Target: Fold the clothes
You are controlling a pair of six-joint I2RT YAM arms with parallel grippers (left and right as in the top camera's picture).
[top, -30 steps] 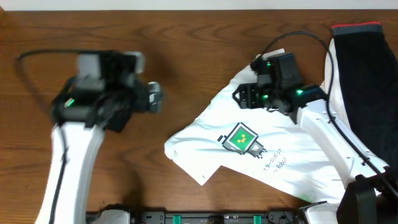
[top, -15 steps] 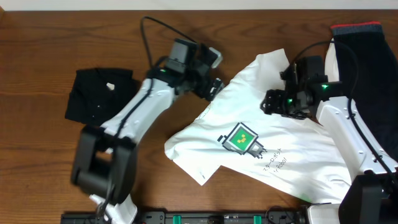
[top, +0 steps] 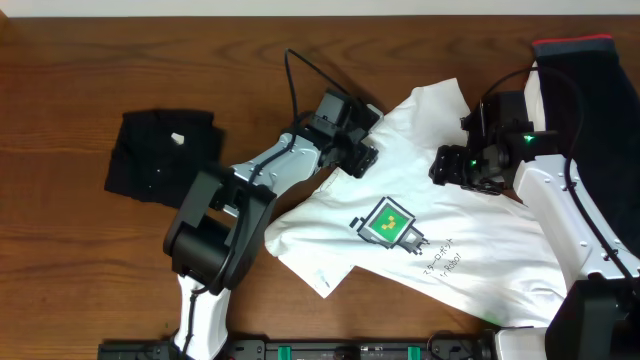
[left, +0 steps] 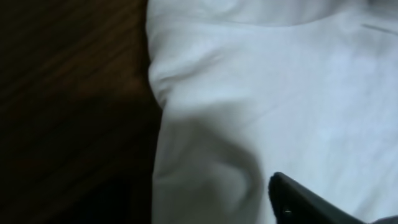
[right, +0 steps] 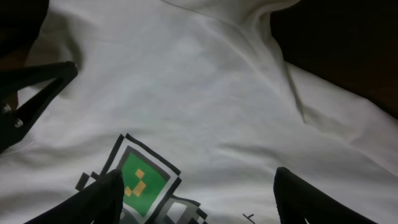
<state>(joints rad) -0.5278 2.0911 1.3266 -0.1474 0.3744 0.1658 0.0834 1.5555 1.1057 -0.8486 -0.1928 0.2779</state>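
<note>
The clothes here are chiefly a white T-shirt (top: pixel 440 240) lying crumpled on the table, its green-and-black logo (top: pixel 388 222) facing up. My left gripper (top: pixel 360 160) rests on the shirt's upper left edge, jaws apart. In the left wrist view only one finger (left: pixel 298 202) shows, beside a raised fold of white cloth (left: pixel 205 149). My right gripper (top: pixel 450 168) hovers over the shirt's upper middle. It is open, with both fingers (right: pixel 93 199) spread above the logo (right: pixel 140 180) and nothing held.
A folded black garment (top: pixel 160 152) lies at the left. A dark garment with a red band (top: pixel 590 90) lies along the right edge, over white cloth. Bare wooden table (top: pixel 120 270) shows at the front left and along the back.
My left arm has swung from the far left across to the shirt's upper left edge, uncovering the black garment. Its jaws have narrowed. My right gripper has drifted slightly right.
</note>
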